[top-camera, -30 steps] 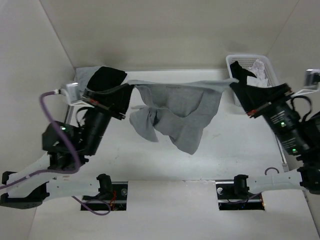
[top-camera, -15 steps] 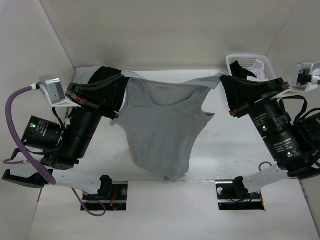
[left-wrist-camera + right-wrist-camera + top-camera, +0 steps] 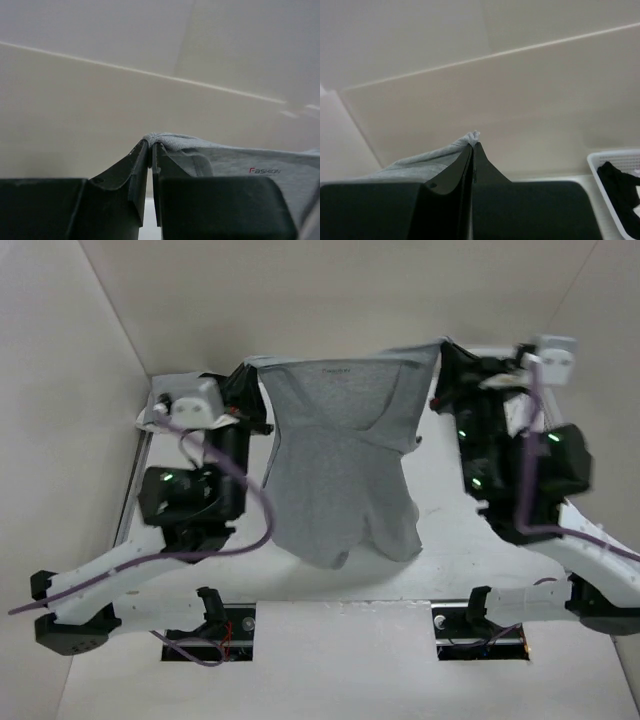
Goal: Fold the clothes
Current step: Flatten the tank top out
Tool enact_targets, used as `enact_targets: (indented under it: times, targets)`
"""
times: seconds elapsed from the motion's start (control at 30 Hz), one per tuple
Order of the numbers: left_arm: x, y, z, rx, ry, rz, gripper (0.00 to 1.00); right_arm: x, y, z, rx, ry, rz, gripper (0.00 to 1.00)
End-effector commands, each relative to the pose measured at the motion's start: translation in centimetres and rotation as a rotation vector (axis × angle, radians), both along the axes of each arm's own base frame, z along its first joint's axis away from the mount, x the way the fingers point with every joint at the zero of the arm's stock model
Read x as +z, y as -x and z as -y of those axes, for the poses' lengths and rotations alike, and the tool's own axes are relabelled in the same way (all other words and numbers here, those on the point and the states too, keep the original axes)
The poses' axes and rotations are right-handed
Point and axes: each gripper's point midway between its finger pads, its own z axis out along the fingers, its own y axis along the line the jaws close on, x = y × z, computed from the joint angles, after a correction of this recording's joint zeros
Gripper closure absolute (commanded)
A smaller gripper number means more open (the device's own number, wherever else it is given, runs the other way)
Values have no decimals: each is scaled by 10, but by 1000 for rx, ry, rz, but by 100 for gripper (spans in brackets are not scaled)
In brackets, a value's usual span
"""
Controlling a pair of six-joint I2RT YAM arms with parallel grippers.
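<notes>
Pinching one top corner of the grey top [image 3: 340,470] with the left gripper [image 3: 257,367], up near 11 o'clock in the top view. Pinching the other top corner with the right gripper [image 3: 441,348], up near 1 o'clock. Both pressed tight together on a thin bit of grey cloth, with nothing else held. Stretched almost straight between them, from 11 o'clock to 1 o'clock, along the top edge. Hanging long-ways from that edge down toward 6 o'clock, above the white counter [image 3: 450,540]. Bunched a little at the low end, near 6 o'clock. Hard to tell if that low end touches the counter or not. No nearer arm here: one corner for each, and the cloth right in the middle. Probably time to lay it down flat next. For that, best to lower both sides together and keep the top edge level, so no side sags. Off by itself at 4 o'clock in the right wrist view, a white basket [image 3: 594,161] with a black garment [image 3: 620,185] inside.
</notes>
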Motion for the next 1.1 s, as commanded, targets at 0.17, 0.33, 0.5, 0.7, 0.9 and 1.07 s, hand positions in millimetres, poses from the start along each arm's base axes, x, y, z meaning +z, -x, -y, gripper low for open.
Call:
enact_targets:
  times: [0.17,0.33,0.5,0.7,0.9,1.07]
  targets:
    - [-156,-230,-10,243,-89,-322,96,-133,-225,-43,69,44,-283,99]
    - [-177,-311,-8,213,-87,-432,97,-170,-305,-23,14,56,-398,100]
    - [-124,-263,-5,119,-11,-309,98,-119,-250,-24,66,25,-260,100]
    - [-35,-144,-21,32,88,-105,98,-34,-119,-17,140,-16,-70,100]
    - [33,-52,-44,-15,135,58,99,16,-29,2,164,-50,25,100]
    - [70,-8,-56,-45,153,129,99,47,9,11,179,-55,70,100]
